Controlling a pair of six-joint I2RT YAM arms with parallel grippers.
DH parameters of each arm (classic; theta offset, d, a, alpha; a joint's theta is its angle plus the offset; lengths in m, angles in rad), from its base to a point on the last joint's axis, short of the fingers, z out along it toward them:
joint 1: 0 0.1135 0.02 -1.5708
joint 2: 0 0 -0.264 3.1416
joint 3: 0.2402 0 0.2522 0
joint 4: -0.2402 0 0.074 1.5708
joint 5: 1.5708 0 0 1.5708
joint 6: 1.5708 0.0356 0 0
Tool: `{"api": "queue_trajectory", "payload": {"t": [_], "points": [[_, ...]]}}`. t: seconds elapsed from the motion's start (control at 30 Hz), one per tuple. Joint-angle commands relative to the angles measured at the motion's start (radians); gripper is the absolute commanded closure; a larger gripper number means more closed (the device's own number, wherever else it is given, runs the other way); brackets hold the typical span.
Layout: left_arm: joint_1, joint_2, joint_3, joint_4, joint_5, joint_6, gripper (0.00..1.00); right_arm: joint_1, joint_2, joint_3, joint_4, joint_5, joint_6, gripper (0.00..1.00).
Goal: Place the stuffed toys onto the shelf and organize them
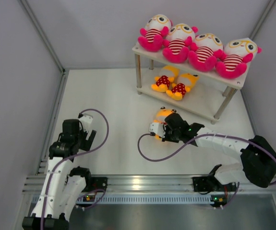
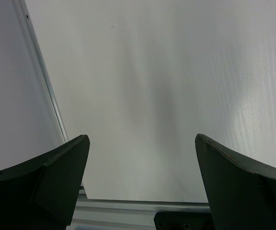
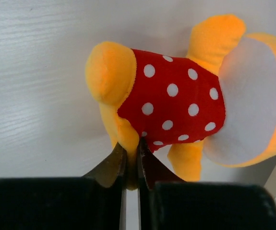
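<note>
Several pink toys with yellow glasses and striped shirts (image 1: 202,50) sit in a row on the top board of the cream shelf (image 1: 237,80). Two yellow-orange toys in red polka-dot outfits (image 1: 174,82) lie on its lower board. A third yellow-orange toy (image 1: 162,116) lies on the table in front of the shelf. My right gripper (image 1: 162,130) is shut on this toy's leg, as the right wrist view (image 3: 132,148) shows, with the toy's body (image 3: 176,98) beyond the fingers. My left gripper (image 1: 86,125) is open and empty at the left, over bare table (image 2: 142,143).
Grey walls enclose the table on the left, back and right. A metal rail (image 1: 147,183) runs along the near edge by the arm bases. A purple cable (image 1: 150,155) runs along the right arm and loops through the air to its wrist.
</note>
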Motion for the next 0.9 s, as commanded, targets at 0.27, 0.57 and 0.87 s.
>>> {"api": "queue_trajectory", "payload": {"t": [0.27,0.57,0.87], "points": [[-0.004,0.010,-0.003,0.060,0.013,-0.003,0.02,0.046,-0.293,0.314,-0.367,0.100,-0.003,1.00],[-0.004,0.014,-0.004,0.066,0.024,-0.001,0.03,-0.090,-0.308,0.398,-0.575,0.314,-0.087,1.00],[-0.004,0.013,-0.006,0.066,0.025,-0.001,0.03,-0.285,-0.279,0.283,-0.292,0.332,-0.265,1.00]]}}
